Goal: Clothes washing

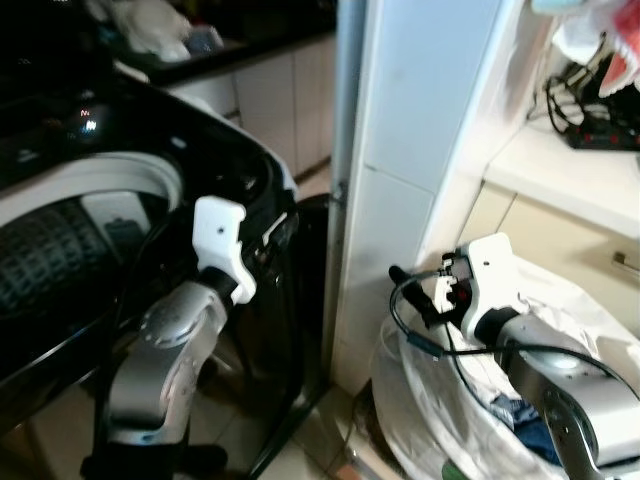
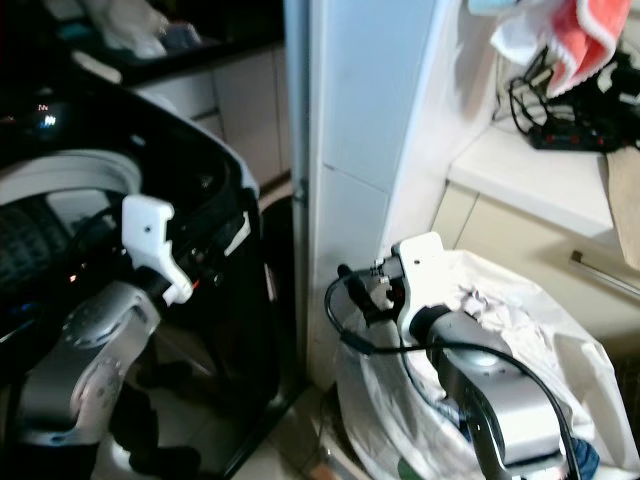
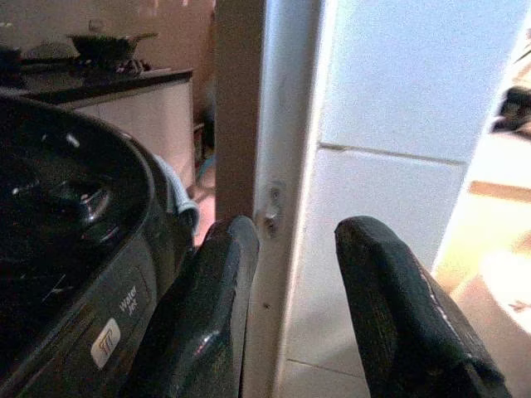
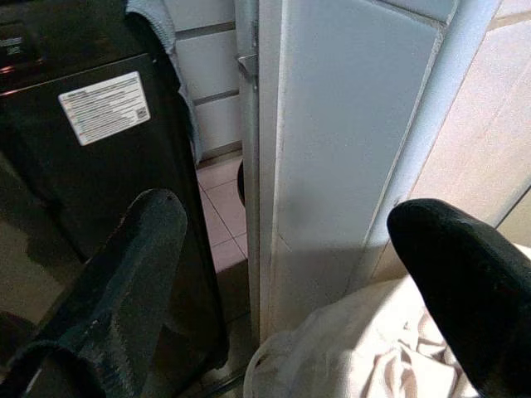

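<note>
Washer (image 1: pixel 70 230) fills the frame's left; white laundry bag (image 1: pixel 560 330) sits lower right. Both hands, left hand (image 3: pixel 286 315) and right hand (image 4: pixel 290 282), are apart, empty. Right should dip into the bag, pinching cloth firmly.

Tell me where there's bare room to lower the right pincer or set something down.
Free: the tiled floor strip between the black washing machine and the white pillar. Crowded: the laundry bag under the open right pincer, and the counter with cables.
</note>
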### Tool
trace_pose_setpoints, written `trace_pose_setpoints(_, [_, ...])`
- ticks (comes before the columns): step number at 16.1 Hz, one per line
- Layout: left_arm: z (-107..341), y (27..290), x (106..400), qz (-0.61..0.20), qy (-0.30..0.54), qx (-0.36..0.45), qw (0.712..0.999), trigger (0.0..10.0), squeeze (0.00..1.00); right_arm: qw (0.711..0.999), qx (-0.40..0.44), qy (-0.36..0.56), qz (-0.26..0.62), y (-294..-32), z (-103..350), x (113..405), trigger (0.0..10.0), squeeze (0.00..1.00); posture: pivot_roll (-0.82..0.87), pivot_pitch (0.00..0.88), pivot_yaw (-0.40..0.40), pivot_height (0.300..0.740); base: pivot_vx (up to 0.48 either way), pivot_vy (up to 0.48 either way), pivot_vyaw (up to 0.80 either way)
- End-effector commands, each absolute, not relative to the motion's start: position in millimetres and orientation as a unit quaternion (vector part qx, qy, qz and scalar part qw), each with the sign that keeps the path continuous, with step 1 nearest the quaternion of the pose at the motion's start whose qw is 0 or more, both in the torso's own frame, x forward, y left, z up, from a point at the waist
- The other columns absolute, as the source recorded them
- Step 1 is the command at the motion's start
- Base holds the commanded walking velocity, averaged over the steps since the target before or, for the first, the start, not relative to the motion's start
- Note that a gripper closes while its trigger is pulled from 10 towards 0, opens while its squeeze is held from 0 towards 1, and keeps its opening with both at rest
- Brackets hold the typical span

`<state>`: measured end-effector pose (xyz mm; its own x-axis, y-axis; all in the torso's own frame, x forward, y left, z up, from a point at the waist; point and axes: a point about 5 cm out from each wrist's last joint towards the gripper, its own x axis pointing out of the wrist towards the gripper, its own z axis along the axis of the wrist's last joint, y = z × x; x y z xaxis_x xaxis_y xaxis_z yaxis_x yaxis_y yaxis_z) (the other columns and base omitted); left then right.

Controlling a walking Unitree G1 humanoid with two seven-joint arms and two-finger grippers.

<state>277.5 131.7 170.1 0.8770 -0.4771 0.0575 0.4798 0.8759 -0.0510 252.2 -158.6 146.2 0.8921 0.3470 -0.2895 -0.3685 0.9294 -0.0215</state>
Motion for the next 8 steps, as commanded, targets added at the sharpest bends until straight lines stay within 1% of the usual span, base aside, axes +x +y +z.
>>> trace_pose_setpoints(1, [178.1, 118.8, 270.2, -0.31, -0.033, -0.031, 0.95, 10.0, 0.0, 0.976, -0.056, 0.159, 0.135, -177.1, 145.5, 257.4, 10.0, 0.23, -0.1, 0.0, 0.023, 0.74, 0.0, 0.0, 0.0])
trace_pose_setpoints(2, [178.7, 115.8, 270.1, -0.323, -0.033, -0.025, 0.945, 10.0, 0.0, 0.978, -0.059, 0.163, 0.113, -184.6, 146.0, 261.2, 10.0, 1.0, -0.1, 0.0, 0.024, 0.74, 0.0, 0.0, 0.0])
trace_pose_setpoints(4, [176.1, 116.1, 274.5, -0.311, -0.025, -0.012, 0.95, 10.0, 0.0, 0.98, -0.049, 0.167, 0.093, -191.3, 147.6, 262.7, 10.0, 1.0, -0.1, 0.0, 0.026, 0.74, 0.0, 0.0, 0.0])
trace_pose_setpoints(7, [173.1, 118.0, 279.3, -0.301, -0.019, -0.003, 0.953, 10.0, 0.0, 0.975, -0.028, 0.2, 0.096, -189.5, 139.2, 249.9, 10.0, 1.0, -0.11, 0.0, 0.031, 0.74, 0.0, 0.0, 0.0])
trace_pose_setpoints(8, [173.1, 116.2, 277.3, -0.32, -0.016, -0.009, 0.947, 10.0, 0.0, 0.965, -0.02, 0.25, 0.078, -194.5, 126.6, 241.9, 10.0, 1.0, -0.11, 0.0, 0.031, 0.74, 0.0, 0.0, 0.0])
